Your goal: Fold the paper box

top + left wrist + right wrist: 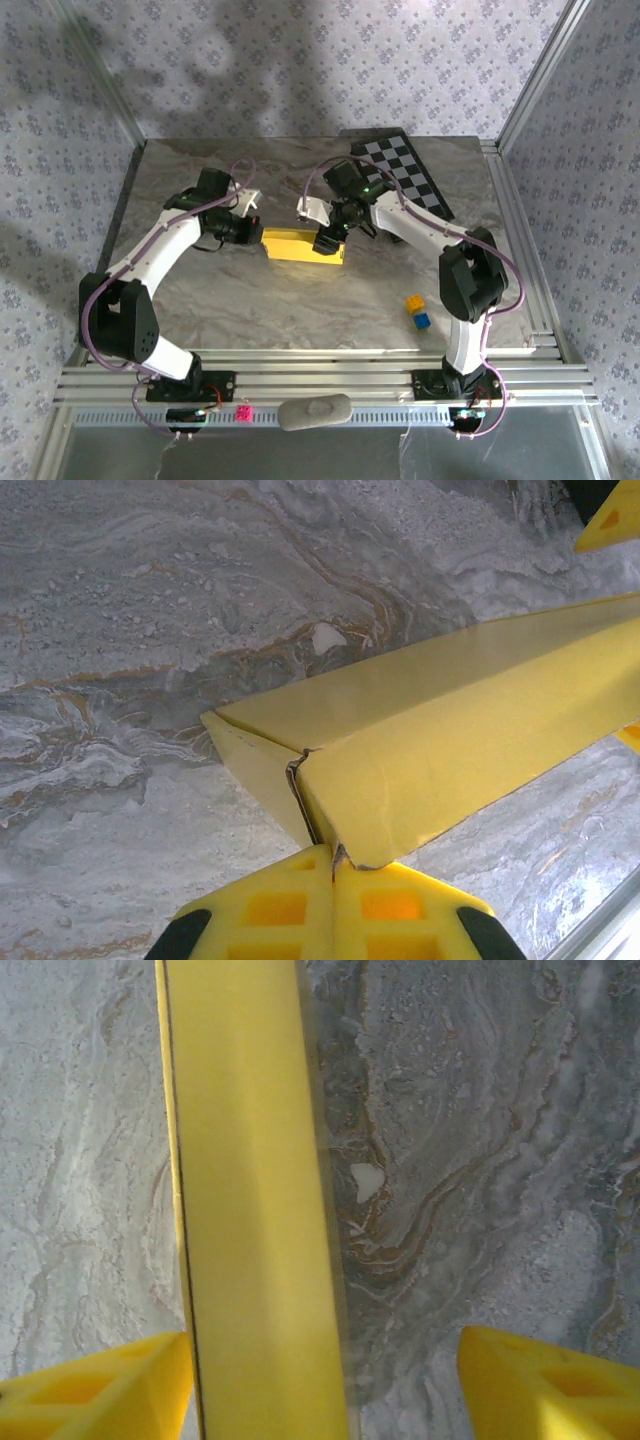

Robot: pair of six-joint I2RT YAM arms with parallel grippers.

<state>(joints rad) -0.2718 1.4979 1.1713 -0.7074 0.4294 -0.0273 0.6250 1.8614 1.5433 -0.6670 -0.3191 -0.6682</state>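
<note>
The paper box is a long, folded yellow cardboard shape held above the marble table between the two arms. My left gripper is at its left end. In the left wrist view the yellow fingers are pressed together, and the end seam of the box is pinched at their tips. My right gripper hovers over the box's right end. It stands open astride the box, which lies close to the left finger and well apart from the right finger.
A black-and-white chequered board lies at the back right. A small yellow cube and a blue cube sit near the right arm's base. Metal rails run along the near edge, and patterned walls enclose the table.
</note>
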